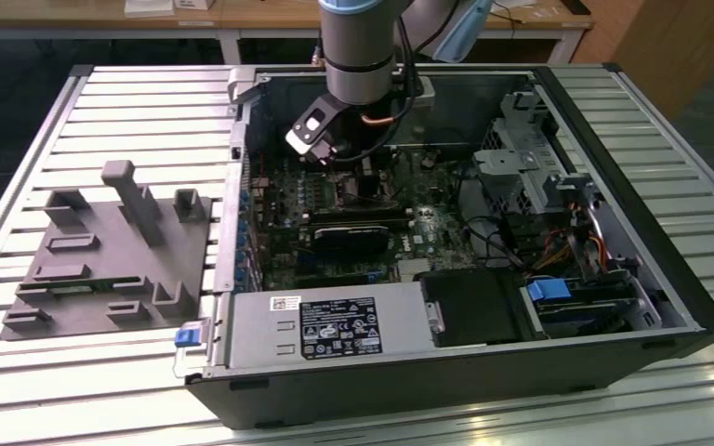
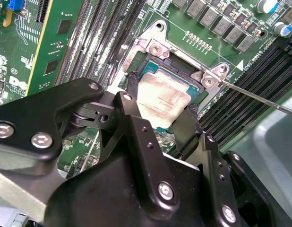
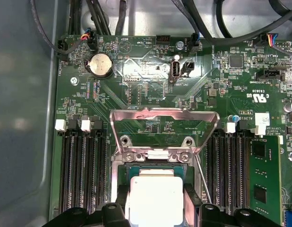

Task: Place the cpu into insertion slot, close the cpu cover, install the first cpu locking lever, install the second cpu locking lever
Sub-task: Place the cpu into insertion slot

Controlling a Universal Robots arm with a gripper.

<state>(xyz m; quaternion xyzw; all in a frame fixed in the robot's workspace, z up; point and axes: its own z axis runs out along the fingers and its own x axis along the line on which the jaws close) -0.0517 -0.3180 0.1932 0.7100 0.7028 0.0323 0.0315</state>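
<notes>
Slatted metal bench (image 1: 34, 111) carrying an open computer case (image 1: 456, 381), its green motherboard facing up. Directly over the insertion slot (image 2: 148, 66), in the second wrist view, the black hand (image 2: 159, 101) reaches down. Its two fingers (image 2: 132, 92) appear closed onto opposite edges of the cpu (image 2: 162, 94). The chip lies flat within the slot's rim, seemingly seated or nearly so.

The cpu looks light, thin and rigid, with a smooth metal top that could slip. Its underside and the slot's contacts are probably delicate. The bare side edges, where the fingers are, seem the safest hold.

Just beyond the slot, in the first wrist view, the cpu cover (image 3: 165, 116) is swung open. A thin locking lever (image 3: 203, 182) stands free beside the slot. Memory sockets (image 3: 82, 175) flank the slot, and farther off sits a coin battery (image 3: 99, 65).
</notes>
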